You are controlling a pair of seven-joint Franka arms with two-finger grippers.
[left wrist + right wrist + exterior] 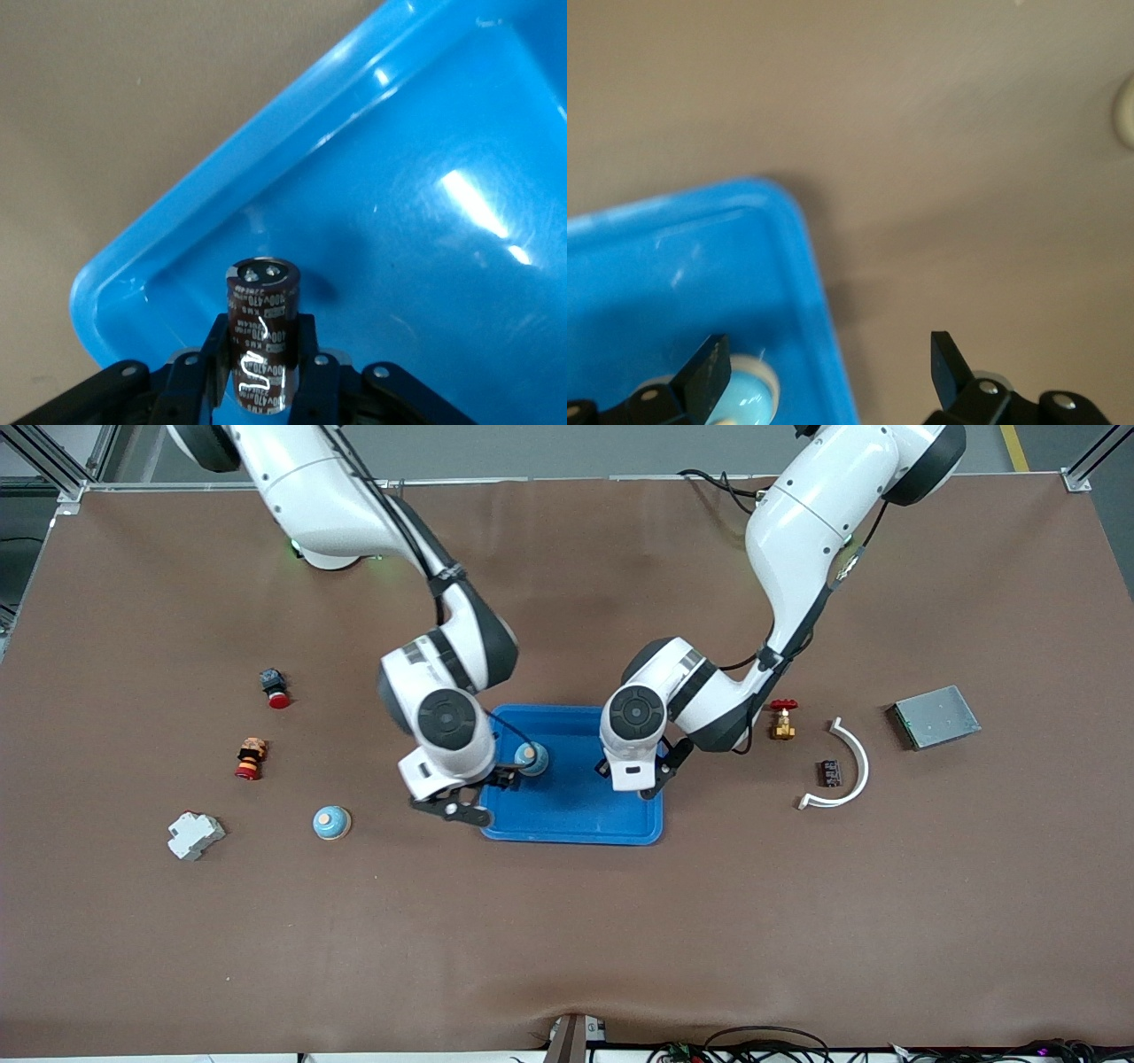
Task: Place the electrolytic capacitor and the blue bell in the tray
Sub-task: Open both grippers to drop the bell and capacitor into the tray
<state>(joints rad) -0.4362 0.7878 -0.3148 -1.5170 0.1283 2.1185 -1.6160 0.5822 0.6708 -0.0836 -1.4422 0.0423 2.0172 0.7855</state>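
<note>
Tray of bright blue plastic sits mid-tabletop, holding one blue bell near its edge toward the right arm's end. Right pincer hangs over that edge, fingers apart and empty. Left pincer hovers over the tray's other end, clamped on the electrolytic capacitor. A second blue bell rests outside on the tabletop.

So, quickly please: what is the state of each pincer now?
Left pincer: closed on the electrolytic capacitor, over the tray.
Right pincer: open, holding nothing, above the tray's edge by the blue bell.
</note>
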